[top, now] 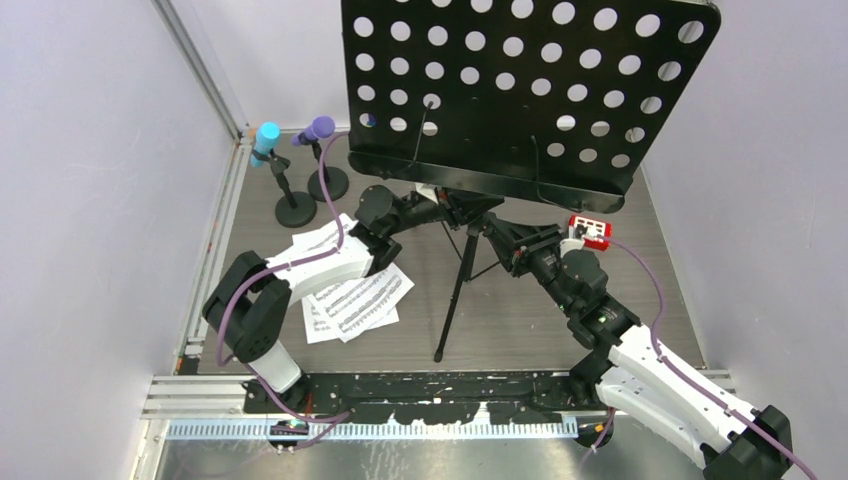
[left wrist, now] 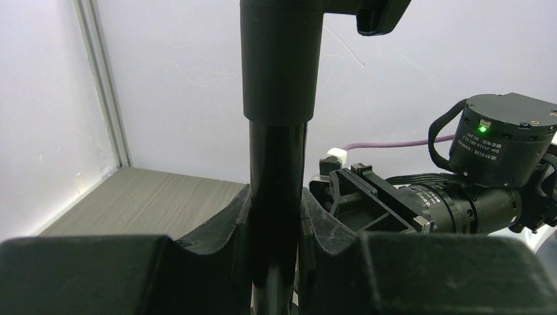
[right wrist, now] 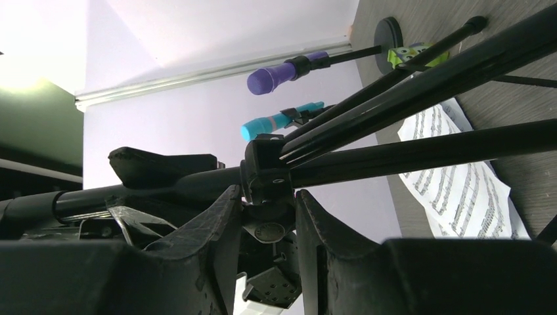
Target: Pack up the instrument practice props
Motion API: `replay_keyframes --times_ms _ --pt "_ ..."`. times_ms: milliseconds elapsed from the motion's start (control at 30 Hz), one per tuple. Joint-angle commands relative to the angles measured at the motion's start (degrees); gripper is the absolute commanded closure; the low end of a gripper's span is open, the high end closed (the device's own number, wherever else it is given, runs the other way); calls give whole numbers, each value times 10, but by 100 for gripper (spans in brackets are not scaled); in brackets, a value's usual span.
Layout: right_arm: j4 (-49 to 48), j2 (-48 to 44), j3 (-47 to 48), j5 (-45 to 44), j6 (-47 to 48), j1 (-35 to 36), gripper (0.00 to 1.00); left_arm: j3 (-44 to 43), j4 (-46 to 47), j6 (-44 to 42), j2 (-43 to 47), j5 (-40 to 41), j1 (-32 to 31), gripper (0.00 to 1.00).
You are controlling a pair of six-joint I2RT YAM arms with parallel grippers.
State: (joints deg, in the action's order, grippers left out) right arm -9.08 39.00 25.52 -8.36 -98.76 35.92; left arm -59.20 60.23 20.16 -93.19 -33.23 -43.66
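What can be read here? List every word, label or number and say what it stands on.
Nothing can be quoted with confidence.
Label on the right arm's motor: white print, upside down, too blurred to read.
Sheet-music pages: staves only, no legible words.

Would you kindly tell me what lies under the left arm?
White sheet-music pages lie fanned on the table beneath the left arm. It covers their upper parts, so anything further underneath cannot be seen.
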Motion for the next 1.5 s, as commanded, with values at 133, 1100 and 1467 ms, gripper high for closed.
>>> replay_keyframes --times_ms 133,1100,1467 --pt "-5 15 50 16 171 3 99 -10 -50 54 -9 -11 4 100" --pt "180 41 208 337 1203 18 99 -20 -56 52 -19 -17 4 100" --pt "137 13 129 285 1313 29 99 -20 -48 56 -25 -19 4 100"
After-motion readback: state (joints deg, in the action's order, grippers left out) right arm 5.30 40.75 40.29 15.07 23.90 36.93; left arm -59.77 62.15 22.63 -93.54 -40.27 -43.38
